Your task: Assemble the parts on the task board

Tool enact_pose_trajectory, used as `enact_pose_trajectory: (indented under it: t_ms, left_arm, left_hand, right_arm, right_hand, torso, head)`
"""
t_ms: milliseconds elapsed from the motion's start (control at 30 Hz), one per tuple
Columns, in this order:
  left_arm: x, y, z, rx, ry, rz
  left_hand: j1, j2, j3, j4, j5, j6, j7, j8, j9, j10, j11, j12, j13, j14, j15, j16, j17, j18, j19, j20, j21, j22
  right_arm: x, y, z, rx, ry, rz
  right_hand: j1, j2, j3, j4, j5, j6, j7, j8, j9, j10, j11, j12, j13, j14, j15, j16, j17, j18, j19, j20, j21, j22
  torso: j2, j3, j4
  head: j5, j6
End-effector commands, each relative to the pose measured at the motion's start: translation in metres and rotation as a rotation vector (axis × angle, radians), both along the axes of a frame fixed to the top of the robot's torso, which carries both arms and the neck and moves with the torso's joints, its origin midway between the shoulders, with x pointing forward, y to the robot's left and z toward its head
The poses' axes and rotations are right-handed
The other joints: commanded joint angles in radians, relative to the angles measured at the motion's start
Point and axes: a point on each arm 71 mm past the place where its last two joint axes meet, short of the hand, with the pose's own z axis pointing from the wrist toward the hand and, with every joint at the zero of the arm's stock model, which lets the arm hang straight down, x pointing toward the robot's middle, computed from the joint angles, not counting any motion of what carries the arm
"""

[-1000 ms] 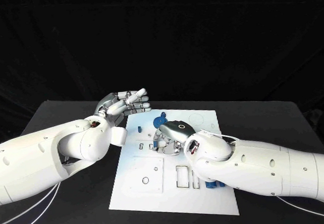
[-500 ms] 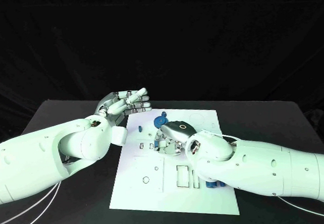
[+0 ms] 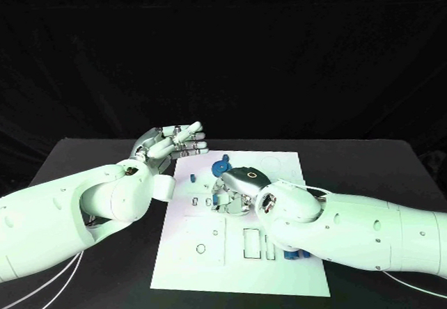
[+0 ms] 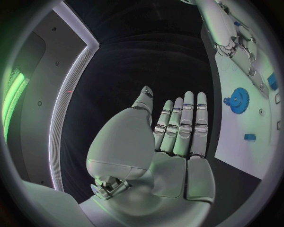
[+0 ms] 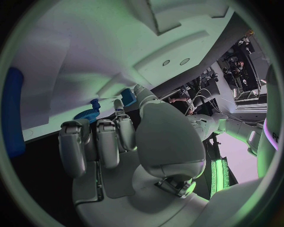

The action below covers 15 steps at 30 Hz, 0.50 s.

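1. Task board, a flat white plate cut with rectangular and round recesses, lies in the middle of the black table, long edge running away from the robot.
2. Small blue parts sit on it: a toothed blue gear near the far end, and a cluster of blue pieces by the near right edge, partly behind the right forearm.
3. Right hand is down over the middle of the board, fingers curled toward the surface. It seems to be working a part into a recess, but I cannot tell whether it actually holds anything.
4. Left hand hovers beside the board's far left corner, fingers straight and spread, holding nothing, probably parked there to keep out of the way.
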Motion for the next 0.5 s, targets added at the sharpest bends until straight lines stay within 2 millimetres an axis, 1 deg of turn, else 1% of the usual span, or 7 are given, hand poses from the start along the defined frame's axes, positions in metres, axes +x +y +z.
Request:
enact_pose_trajectory:
  t_ms: [33, 100, 167, 300, 333, 400, 500]
  left_arm:
    - [0.000, -0.002, 0.001, -0.010, -0.004, -0.019]
    - [0.000, -0.001, 0.001, -0.005, 0.000, -0.017]
    - [0.001, 0.000, -0.001, 0.020, 0.007, -0.012]
    - [0.003, 0.007, -0.003, 0.097, 0.016, 0.000]
    - [0.004, 0.008, -0.005, 0.125, 0.017, -0.003]
    - [0.006, 0.011, -0.007, 0.204, 0.018, -0.039]
    - [0.011, 0.017, -0.012, 0.372, 0.002, -0.093]
  left_hand:
    - [0.000, 0.009, -0.007, -0.002, 0.003, 0.001, 0.003, -0.007, 0.000, 0.001, 0.005, -0.006, 0.000, 0.006, 0.001, -0.006, 0.001, 0.006, 0.005, 0.001, -0.004, -0.002]
    - [0.000, 0.009, -0.007, -0.002, 0.003, 0.001, 0.003, -0.007, 0.000, 0.001, 0.005, -0.007, 0.000, 0.006, 0.001, -0.006, 0.001, 0.006, 0.005, 0.001, -0.004, -0.002]
    - [-0.002, 0.008, -0.011, -0.002, 0.003, 0.005, 0.001, -0.006, 0.000, 0.007, 0.002, -0.005, 0.001, 0.020, -0.004, -0.001, 0.005, 0.007, 0.015, -0.002, 0.001, -0.001]
    - [-0.016, 0.009, -0.027, 0.004, 0.004, 0.042, -0.017, 0.007, 0.006, 0.073, -0.022, 0.020, 0.014, 0.112, -0.034, 0.038, 0.032, 0.007, 0.086, -0.030, 0.038, 0.012]
    - [-0.017, 0.010, -0.030, 0.004, 0.004, 0.052, -0.022, 0.012, 0.008, 0.088, -0.027, 0.025, 0.018, 0.121, -0.038, 0.042, 0.036, 0.007, 0.094, -0.034, 0.042, 0.013]
    - [-0.012, 0.012, -0.033, 0.002, 0.004, 0.092, -0.041, 0.029, 0.016, 0.148, -0.050, 0.051, 0.032, 0.183, -0.063, 0.077, 0.058, 0.008, 0.136, -0.053, 0.066, 0.022]
    - [-0.023, 0.020, -0.038, 0.014, 0.009, 0.143, -0.076, 0.052, 0.029, 0.228, -0.088, 0.087, 0.056, 0.291, -0.104, 0.165, 0.112, 0.007, 0.216, -0.091, 0.118, 0.044]
  right_arm:
    - [-0.001, -0.001, 0.003, 0.036, -0.020, -0.005]
    - [-0.002, -0.002, 0.005, 0.063, -0.033, -0.005]
    - [-0.004, -0.006, 0.009, 0.093, -0.047, -0.004]
    - [-0.010, -0.018, 0.024, 0.159, -0.071, 0.025]
    - [-0.011, -0.022, 0.029, 0.179, -0.074, 0.040]
    - [-0.013, -0.032, 0.042, 0.222, -0.075, 0.073]
    - [-0.015, -0.051, 0.060, 0.286, -0.048, 0.095]
  right_hand:
    - [-0.019, -0.017, -0.023, 0.016, -0.038, -0.033, 0.010, -0.014, -0.006, -0.019, 0.008, -0.016, 0.050, 0.086, 0.014, -0.008, 0.180, -0.003, 0.074, 0.013, -0.008, 0.235]
    - [-0.021, -0.035, -0.057, 0.040, -0.036, -0.055, 0.018, -0.021, -0.010, -0.026, 0.016, -0.019, 0.045, 0.085, 0.021, -0.011, 0.175, -0.001, 0.070, 0.020, -0.014, 0.231]
    - [-0.004, -0.041, -0.089, 0.072, -0.030, -0.069, 0.023, -0.022, -0.012, -0.029, 0.022, -0.019, 0.042, 0.083, 0.027, -0.015, 0.169, 0.001, 0.066, 0.026, -0.021, 0.227]
    - [0.029, -0.050, -0.113, 0.105, -0.021, -0.091, 0.030, -0.025, -0.017, -0.035, 0.027, -0.021, 0.037, 0.081, 0.030, -0.018, 0.162, 0.004, 0.059, 0.031, -0.031, 0.221]
    - [0.037, -0.044, -0.111, 0.106, -0.020, -0.091, 0.030, -0.023, -0.017, -0.035, 0.027, -0.020, 0.037, 0.081, 0.031, -0.019, 0.161, 0.005, 0.056, 0.031, -0.035, 0.218]
    - [0.053, -0.024, -0.101, 0.103, -0.020, -0.077, 0.027, -0.013, -0.015, -0.036, 0.025, -0.021, 0.036, 0.079, 0.030, -0.023, 0.154, 0.009, 0.046, 0.032, -0.049, 0.209]
    - [0.079, 0.003, -0.090, 0.090, 0.009, -0.021, 0.008, 0.028, -0.002, -0.085, 0.010, -0.067, -0.012, 0.054, 0.017, -0.073, 0.072, 0.036, -0.024, 0.023, -0.149, 0.144]
  torso:
    - [0.000, 0.0004, -0.0008]
    - [-0.001, 0.0003, -0.0011]
    - [-0.001, 0.0006, -0.0018]
    - [-0.005, 0.0028, -0.0042]
    - [-0.007, 0.0035, -0.0060]
    - [-0.013, 0.0047, -0.0105]
    - [-0.022, 0.0051, -0.0159]
  head:
    - [-0.001, 0.001]
    - [-0.001, 0.001]
    - [0.000, 0.002]
    - [0.003, 0.005]
    - [0.005, 0.007]
    - [0.008, 0.007]
    - [0.009, 0.008]
